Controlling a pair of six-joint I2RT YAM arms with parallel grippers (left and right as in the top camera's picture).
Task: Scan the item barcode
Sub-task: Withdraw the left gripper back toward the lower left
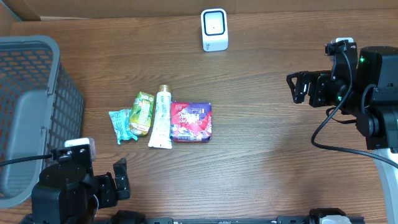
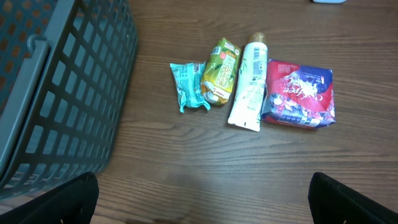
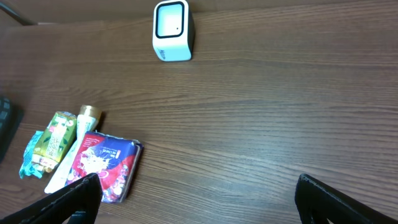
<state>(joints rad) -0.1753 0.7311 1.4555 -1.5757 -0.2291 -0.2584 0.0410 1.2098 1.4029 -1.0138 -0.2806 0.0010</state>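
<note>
Glossy crinkled pouch (image 1: 191, 122), apparently foil.

Four packets (image 1: 163, 117) mid-table, basket (image 1: 30, 112) to their left, scanner (image 1: 214, 29) behind.

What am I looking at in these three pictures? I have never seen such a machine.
You see two robot arms at a wooden table. One picture comes from above; the other two come from small cameras on each arm's wrist. The left gripper is at the bottom, the right gripper at the right side; the jaws of both stand open and hold nothing. On the table lie a teal wrapper, a green packet, a white tube and a red and purple pack. A white scanner stands at the far edge, a grey basket at the left.
</note>
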